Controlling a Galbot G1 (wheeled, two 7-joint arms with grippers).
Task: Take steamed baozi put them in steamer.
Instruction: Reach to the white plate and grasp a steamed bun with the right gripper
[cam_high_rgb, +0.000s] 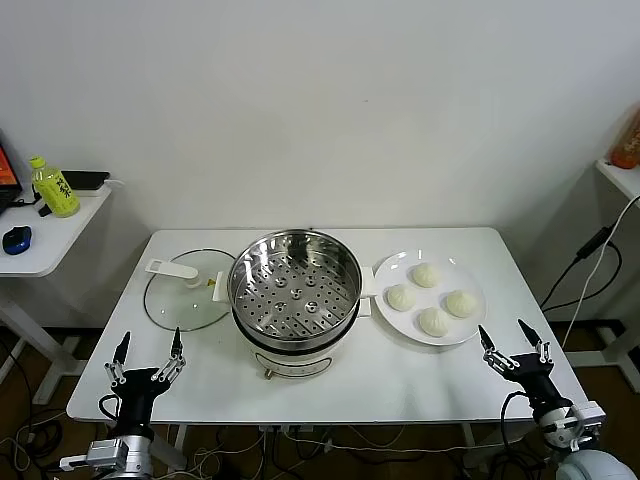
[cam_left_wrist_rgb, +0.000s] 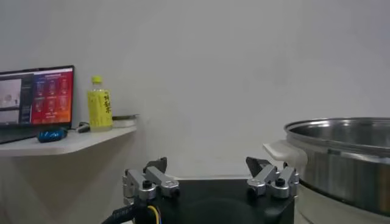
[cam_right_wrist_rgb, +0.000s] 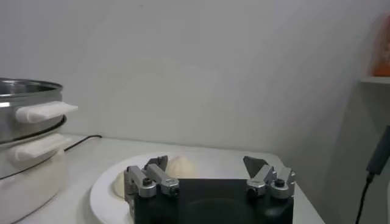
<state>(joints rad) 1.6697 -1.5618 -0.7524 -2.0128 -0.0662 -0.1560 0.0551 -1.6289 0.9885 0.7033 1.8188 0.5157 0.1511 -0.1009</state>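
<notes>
Several steamed baozi (cam_high_rgb: 426, 275) lie on a white plate (cam_high_rgb: 390, 268) at the table's right, pale and domed. The steamer (cam_high_rgb: 295, 280), a shiny steel pot with a perforated tray and white base, stands mid-table with nothing in it. My right gripper (cam_high_rgb: 512, 338) is open at the front right edge, just short of the plate; its wrist view shows the plate (cam_right_wrist_rgb: 103, 193) and a baozi (cam_right_wrist_rgb: 181, 166) beyond the open right gripper (cam_right_wrist_rgb: 206, 164). My left gripper (cam_high_rgb: 148, 349) is open at the front left edge, and in its wrist view the left gripper (cam_left_wrist_rgb: 207, 165) has the steamer (cam_left_wrist_rgb: 344, 158) to one side.
A round glass lid (cam_high_rgb: 185, 290) with a white handle lies flat left of the steamer. A side table at the far left carries a yellow bottle (cam_high_rgb: 54, 188) and a blue mouse (cam_high_rgb: 16, 240). Cables (cam_high_rgb: 585, 265) hang beyond the table's right edge.
</notes>
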